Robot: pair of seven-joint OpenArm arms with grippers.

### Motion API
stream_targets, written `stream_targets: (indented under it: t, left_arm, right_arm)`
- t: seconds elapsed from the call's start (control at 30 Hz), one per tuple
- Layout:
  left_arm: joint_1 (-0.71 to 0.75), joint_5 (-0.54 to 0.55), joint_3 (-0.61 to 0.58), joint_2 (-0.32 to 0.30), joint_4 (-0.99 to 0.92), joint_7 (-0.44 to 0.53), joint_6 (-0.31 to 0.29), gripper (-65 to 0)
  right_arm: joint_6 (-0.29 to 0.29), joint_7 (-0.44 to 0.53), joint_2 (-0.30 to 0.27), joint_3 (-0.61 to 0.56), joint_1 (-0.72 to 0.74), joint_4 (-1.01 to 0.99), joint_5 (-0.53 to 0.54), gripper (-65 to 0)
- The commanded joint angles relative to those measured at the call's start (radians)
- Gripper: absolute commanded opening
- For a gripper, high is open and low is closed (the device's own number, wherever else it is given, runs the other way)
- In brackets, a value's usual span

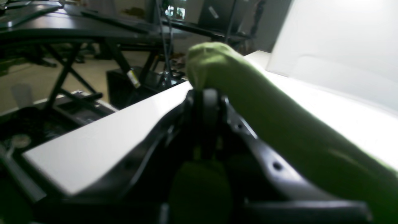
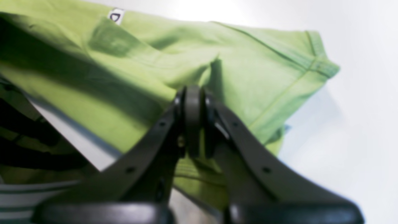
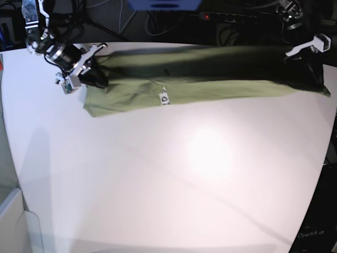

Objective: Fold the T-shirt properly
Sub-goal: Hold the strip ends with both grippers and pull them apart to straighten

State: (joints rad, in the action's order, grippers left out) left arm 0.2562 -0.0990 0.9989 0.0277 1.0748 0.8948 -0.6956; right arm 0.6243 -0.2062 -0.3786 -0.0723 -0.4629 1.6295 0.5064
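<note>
The olive-green T-shirt [image 3: 200, 74] lies stretched in a long band across the far side of the white table [image 3: 174, 179], its white neck label [image 3: 164, 98] facing up. My right gripper [image 3: 97, 78], at the base view's left, is shut on the shirt's sleeve end; in the right wrist view its tips [image 2: 193, 102] pinch a fold of the shirt [image 2: 255, 71], with the label [image 2: 115, 15] at the top. My left gripper [image 3: 315, 74], at the base view's right, is shut on the other end; in the left wrist view its tips [image 1: 209, 99] clamp bunched green cloth [image 1: 279, 124].
The table's right edge lies just past my left gripper. Dark desks and stands [image 1: 77, 37] stand beyond the table in the left wrist view. Cables and a power strip [image 3: 231, 17] lie behind the far edge.
</note>
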Motion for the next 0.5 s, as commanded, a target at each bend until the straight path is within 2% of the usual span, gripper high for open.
stream_targets:
  t: [0.0, 0.17, 0.3, 0.47]
  left_arm:
    - [0.001, 0.018, 0.002, -0.01, 0.011, 0.034, -0.003, -62.6]
    - [0.004, 0.0, 0.001, -0.01, 0.009, 0.03, -0.003, -62.7]
    - [0.009, -0.107, 0.004, -0.01, 0.008, 0.028, -0.003, -62.8]
    - [0.036, -0.187, 0.008, 0.031, 0.009, 0.027, -0.003, -62.8]
  right_arm:
    - [0.002, 0.023, -0.009, 0.006, 0.006, 0.018, 0.015, -64.6]
    - [0.002, 0.023, -0.009, 0.002, 0.017, 0.019, 0.015, -64.6]
    - [0.002, 0.023, -0.009, 0.002, 0.017, 0.019, 0.015, -64.6]
    - [0.002, 0.023, -0.009, 0.004, 0.017, 0.019, 0.015, -64.6]
